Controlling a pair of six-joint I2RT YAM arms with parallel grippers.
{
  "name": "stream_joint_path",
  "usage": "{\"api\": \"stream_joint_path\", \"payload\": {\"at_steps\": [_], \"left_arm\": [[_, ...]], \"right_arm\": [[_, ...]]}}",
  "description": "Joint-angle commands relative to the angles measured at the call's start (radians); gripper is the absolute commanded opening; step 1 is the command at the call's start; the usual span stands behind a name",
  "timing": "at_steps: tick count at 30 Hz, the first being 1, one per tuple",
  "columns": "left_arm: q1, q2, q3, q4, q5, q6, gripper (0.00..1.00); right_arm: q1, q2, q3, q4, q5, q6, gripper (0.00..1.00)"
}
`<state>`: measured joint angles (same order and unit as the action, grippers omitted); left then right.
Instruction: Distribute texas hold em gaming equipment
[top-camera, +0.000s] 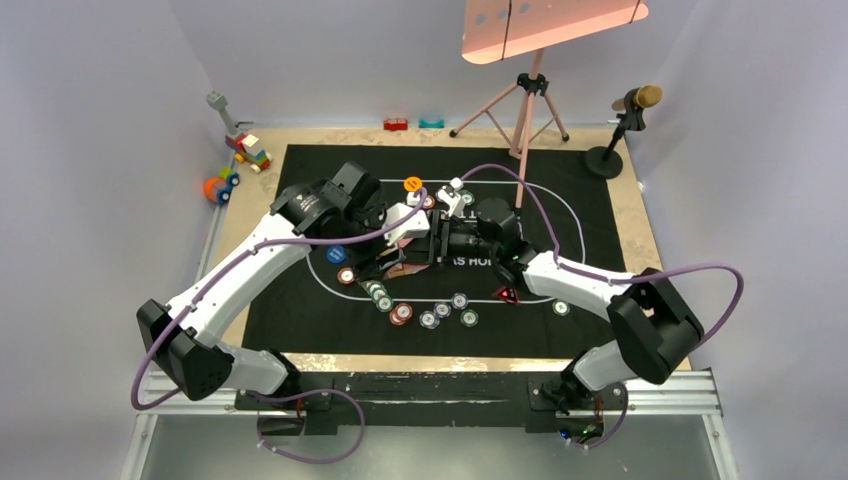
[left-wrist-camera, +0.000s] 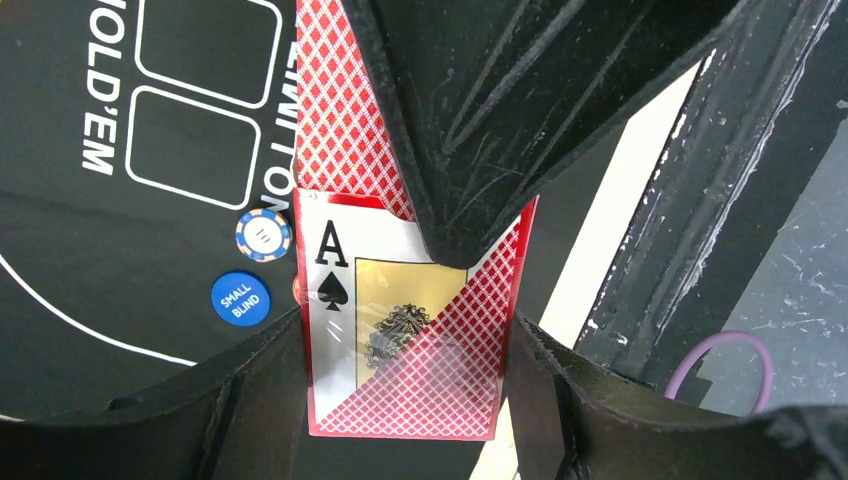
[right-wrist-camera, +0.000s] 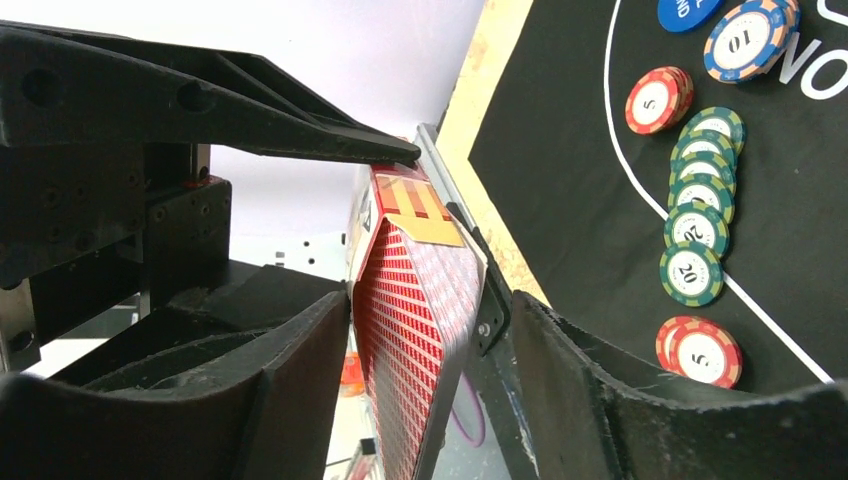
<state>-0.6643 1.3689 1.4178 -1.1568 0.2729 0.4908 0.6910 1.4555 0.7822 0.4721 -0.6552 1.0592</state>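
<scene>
The left gripper (left-wrist-camera: 405, 350) is clamped on the pack of playing cards (left-wrist-camera: 385, 300). It has a finger on each long edge, and the ace-of-spades face is turned towards its own camera. Just beyond its left finger, on the black mat (left-wrist-camera: 100, 260), lie the blue button (left-wrist-camera: 240, 299) marked small blind and a blue-and-white chip (left-wrist-camera: 263, 234). They are close together and clear of the pack.

The right gripper (right-wrist-camera: 430, 310) meets the pack from the opposite side, with its jaws straddling it. Whether they are pinching it or only bracketing it, I cannot tell. To the right of its right finger, chips lie on the mat: blue-and-white chips farthest ahead, then red ones, then a run of overlapping green chips (right-wrist-camera: 700, 205), then more red ones nearest the wrist.

From above, the orange button (top-camera: 412, 183) sits beyond both grippers and the red triangular marker (top-camera: 508, 295) on their near side.

As I judge it, the task is only partly done. The buttons and marker are laid out, but the chips are scattered about the mat rather than shared among seats. No loose card shows anywhere, so dealing has not begun. The pack must first be opened or handed across.
</scene>
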Motion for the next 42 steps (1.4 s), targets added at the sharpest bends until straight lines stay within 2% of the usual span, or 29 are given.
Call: {"api": "stream_joint_path", "payload": {"at_steps": [1, 3, 6, 7, 9, 10, 11, 16, 19, 24, 26, 32, 42], "left_arm": [[0.014, -0.005, 0.049, 0.052, 0.023, -0.034, 0.0], [0.013, -0.006, 0.045, 0.052, 0.033, -0.034, 0.0], [0.015, -0.016, 0.034, 0.06, 0.04, -0.038, 0.02], [0.017, -0.026, 0.027, 0.071, 0.04, -0.045, 0.14], [0.028, -0.05, 0.002, 0.101, 0.046, -0.063, 0.55], [0.037, -0.064, -0.007, 0.117, 0.055, -0.064, 0.86], [0.049, -0.077, -0.017, 0.129, 0.071, -0.064, 0.98], [0.132, -0.143, -0.035, 0.137, 0.214, -0.015, 1.0], [0.149, -0.188, -0.07, 0.172, 0.229, 0.009, 1.0], [0.206, -0.223, -0.114, 0.178, 0.447, 0.016, 1.0], [0.212, -0.232, -0.159, 0.196, 0.494, 0.046, 1.0], [0.213, -0.212, -0.256, 0.29, 0.412, 0.12, 1.0], [0.216, -0.185, -0.212, 0.344, 0.337, 0.142, 1.0]], "right_arm": [[0.008, 0.001, 0.037, 0.097, -0.022, 0.041, 0.6], [0.008, 0.0, 0.023, 0.125, -0.013, 0.058, 0.52], [0.008, -0.009, 0.0, 0.168, 0.0, 0.086, 0.36], [0.008, -0.012, -0.005, 0.176, 0.0, 0.09, 0.32], [0.008, -0.02, -0.009, 0.176, 0.0, 0.093, 0.3], [0.008, -0.024, -0.01, 0.173, 0.0, 0.092, 0.3], [0.008, -0.028, -0.011, 0.17, 0.0, 0.09, 0.29], [0.008, -0.036, -0.009, 0.158, -0.012, 0.091, 0.26], [0.007, -0.034, 0.001, 0.159, -0.013, 0.098, 0.26], [0.008, -0.025, 0.019, 0.177, -0.023, 0.115, 0.26], [0.008, -0.023, 0.029, 0.179, -0.028, 0.121, 0.26], [0.008, -0.028, 0.042, 0.205, -0.034, 0.153, 0.26], [0.008, -0.029, 0.043, 0.213, -0.034, 0.169, 0.27]]}}
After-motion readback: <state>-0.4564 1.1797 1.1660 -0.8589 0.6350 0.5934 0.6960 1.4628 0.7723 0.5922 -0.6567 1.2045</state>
